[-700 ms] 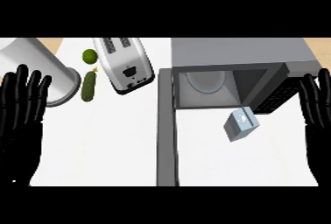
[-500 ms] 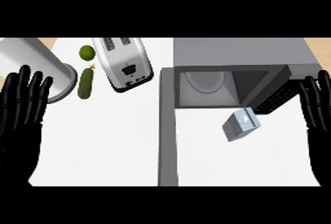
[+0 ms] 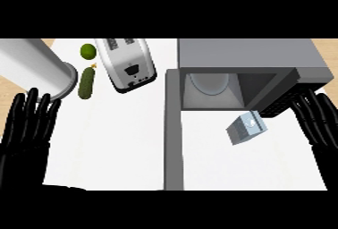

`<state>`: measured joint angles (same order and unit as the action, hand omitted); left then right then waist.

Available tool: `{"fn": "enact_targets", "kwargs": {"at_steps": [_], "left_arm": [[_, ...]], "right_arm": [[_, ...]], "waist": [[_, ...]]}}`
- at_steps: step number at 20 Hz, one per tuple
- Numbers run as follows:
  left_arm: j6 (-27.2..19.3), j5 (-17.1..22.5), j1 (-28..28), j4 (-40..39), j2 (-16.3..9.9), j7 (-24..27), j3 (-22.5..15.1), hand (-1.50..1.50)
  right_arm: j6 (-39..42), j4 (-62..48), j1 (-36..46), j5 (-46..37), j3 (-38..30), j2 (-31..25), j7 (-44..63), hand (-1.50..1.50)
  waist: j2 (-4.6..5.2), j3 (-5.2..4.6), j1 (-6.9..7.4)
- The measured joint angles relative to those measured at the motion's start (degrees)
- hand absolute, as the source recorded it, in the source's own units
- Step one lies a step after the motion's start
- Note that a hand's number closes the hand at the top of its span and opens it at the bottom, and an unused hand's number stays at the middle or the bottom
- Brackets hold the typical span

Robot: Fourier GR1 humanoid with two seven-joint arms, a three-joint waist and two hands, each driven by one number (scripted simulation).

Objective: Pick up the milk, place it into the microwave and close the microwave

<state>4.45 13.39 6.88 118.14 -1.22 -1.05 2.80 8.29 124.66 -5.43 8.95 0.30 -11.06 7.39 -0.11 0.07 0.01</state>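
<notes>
The milk carton (image 3: pixel 246 128), grey with a pale blue top, stands upright on the white counter just in front of the microwave's opening. The grey microwave (image 3: pixel 247 58) stands at the upper right with its door (image 3: pixel 174 129) swung open toward me; a white turntable plate (image 3: pixel 210 83) shows inside. My right hand (image 3: pixel 318 123) is open at the right edge, fingers straight, to the right of the carton and apart from it. At the left edge my left hand (image 3: pixel 26 123) rests open, fingers up.
A silver toaster (image 3: pixel 127 64) stands at the upper middle. Left of it lie a green cucumber (image 3: pixel 86 83) and a lime (image 3: pixel 88 51). A large white cylinder (image 3: pixel 36 67) occupies the upper left corner. A dark control panel (image 3: pixel 280 103) sits on the microwave's right front.
The whole scene has shifted slightly upward in the view. Both hands stay open near the edges; the carton has not been touched.
</notes>
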Motion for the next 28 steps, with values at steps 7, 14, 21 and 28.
{"fn": "enact_targets", "kwargs": {"at_steps": [7, 14, 21, 28], "left_arm": [[2.3, 1.7, 7.8, 2.3, 0.8, 2.7, -1.9, -1.5], [5.8, 2.8, 13.6, 1.4, 0.9, 7.9, -2.0, -1.5], [8.4, 3.4, 18.4, 1.9, 0.7, 11.3, -1.7, -1.5], [10.4, 3.5, 21.9, 2.3, 0.8, 14.0, -1.5, -1.5]], "right_arm": [[2.9, -3.2, -4.3, -1.2, -0.5, 1.5, -3.7, -1.5], [5.2, -10.1, -6.1, -2.6, -1.5, 3.1, -9.5, -1.5], [4.9, -21.3, -4.6, -6.2, -1.9, 5.5, -17.2, -1.5], [0.0, -36.3, 0.6, -11.0, -4.5, 7.5, -26.4, -1.5]], "waist": [[0.03, -0.06, 0.08], [0.06, -0.05, 0.16], [0.07, -0.06, 0.26], [0.1, -0.05, 0.47]]}}
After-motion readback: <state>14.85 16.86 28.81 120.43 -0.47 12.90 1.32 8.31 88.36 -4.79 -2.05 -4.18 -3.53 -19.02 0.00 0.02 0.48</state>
